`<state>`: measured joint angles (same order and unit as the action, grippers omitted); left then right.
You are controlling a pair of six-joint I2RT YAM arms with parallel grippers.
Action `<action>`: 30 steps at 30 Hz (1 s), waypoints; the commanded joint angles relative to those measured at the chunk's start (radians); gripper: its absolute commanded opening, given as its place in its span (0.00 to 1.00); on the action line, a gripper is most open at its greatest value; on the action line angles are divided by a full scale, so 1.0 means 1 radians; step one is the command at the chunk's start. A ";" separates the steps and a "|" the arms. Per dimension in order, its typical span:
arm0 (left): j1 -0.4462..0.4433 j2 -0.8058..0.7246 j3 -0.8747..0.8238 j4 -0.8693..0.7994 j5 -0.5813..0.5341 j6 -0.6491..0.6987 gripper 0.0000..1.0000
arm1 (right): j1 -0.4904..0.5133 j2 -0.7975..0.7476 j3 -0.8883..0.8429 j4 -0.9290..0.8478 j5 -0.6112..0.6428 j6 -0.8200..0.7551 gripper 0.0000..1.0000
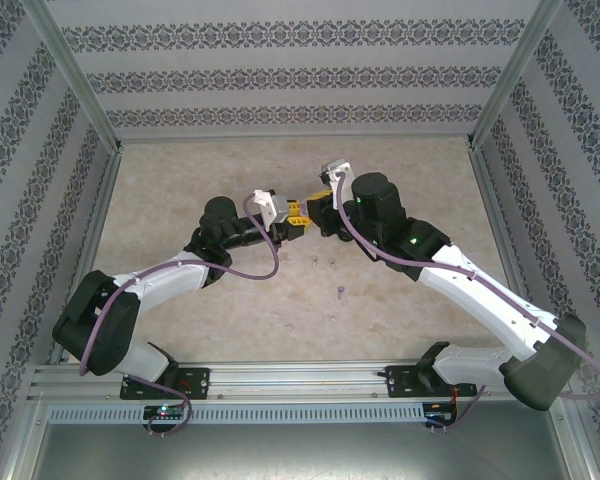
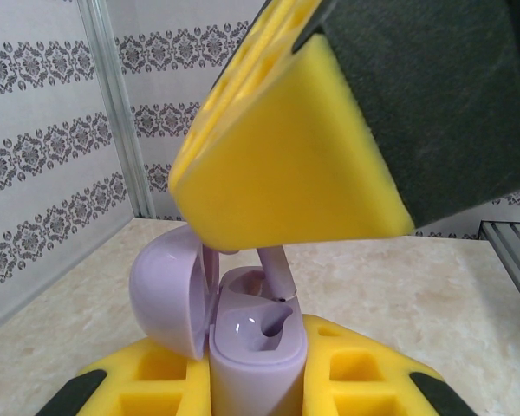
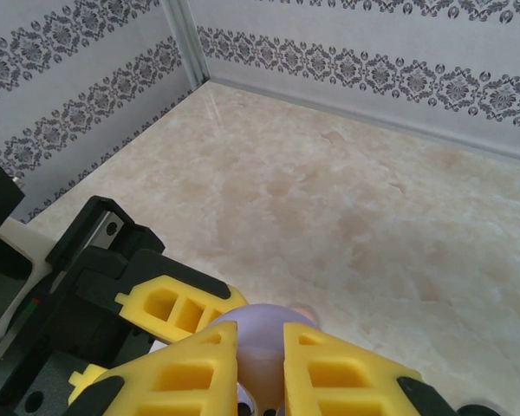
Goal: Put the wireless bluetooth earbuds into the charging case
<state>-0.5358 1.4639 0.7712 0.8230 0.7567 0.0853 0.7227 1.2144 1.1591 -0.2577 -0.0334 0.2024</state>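
The lilac charging case (image 2: 256,351) stands upright between my left gripper's (image 2: 256,392) yellow fingers (image 2: 147,381), its lid (image 2: 169,286) swung open to the left. My left gripper is shut on it. A lilac earbud (image 2: 276,271) hangs stem-down, its tip at the case's far socket; the near socket is empty. My right gripper (image 3: 260,368) is shut on that earbud from above, and its finger (image 2: 286,156) hides the earbud's head. In the top view both grippers (image 1: 296,222) (image 1: 321,211) meet at mid-table. The case's lid (image 3: 262,328) shows beyond my right fingers.
Three tiny earbuds lie on the beige tabletop just in front of the grippers: two pale ones (image 1: 312,260) (image 1: 332,262) and a darker one (image 1: 338,292). Patterned walls and metal frame posts (image 2: 117,104) enclose the table on three sides.
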 commanded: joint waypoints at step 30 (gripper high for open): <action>-0.013 -0.024 0.037 0.080 0.041 -0.022 0.00 | 0.039 0.034 -0.006 -0.017 0.083 -0.034 0.16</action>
<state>-0.5358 1.4639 0.7727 0.8223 0.7555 0.0696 0.7494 1.2270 1.1622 -0.2497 0.0181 0.1890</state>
